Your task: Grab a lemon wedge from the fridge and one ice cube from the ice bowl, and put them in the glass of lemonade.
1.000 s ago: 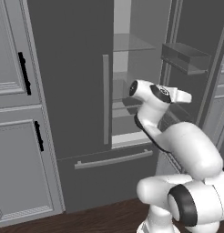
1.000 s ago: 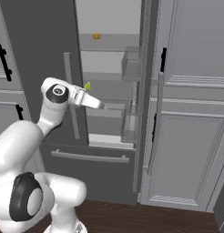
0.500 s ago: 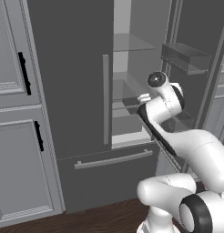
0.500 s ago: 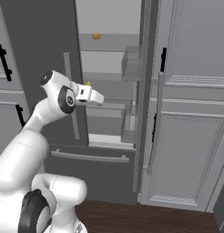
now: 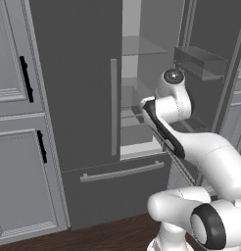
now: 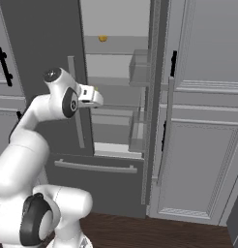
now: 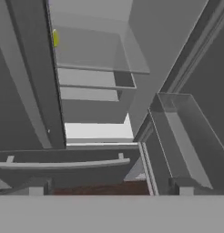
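The fridge (image 5: 78,98) is dark grey, with its left door shut and its right door swung open onto glass shelves (image 7: 100,68). The lemon wedge (image 6: 102,38) lies on the lower shelf as a tiny yellow chunk. In the hand view the lemon wedge (image 7: 55,38) peeks out beside the edge of the left door. My gripper (image 6: 100,98) hangs open and empty in front of the opening, short of the shelves. Its fingertips (image 7: 35,189) stand wide apart. The ice bowl and the glass of lemonade are out of view.
The open right door (image 6: 152,111) carries clear bins (image 7: 186,136) and stands just right of the hand. Below the shelves is the bottom drawer with a bar handle (image 5: 122,171). Light grey cabinets (image 5: 19,122) (image 6: 203,97) flank the fridge.
The arm has turned its wrist and drawn back a little from the fridge opening, lifting the hand a little. The jaws have stayed open.
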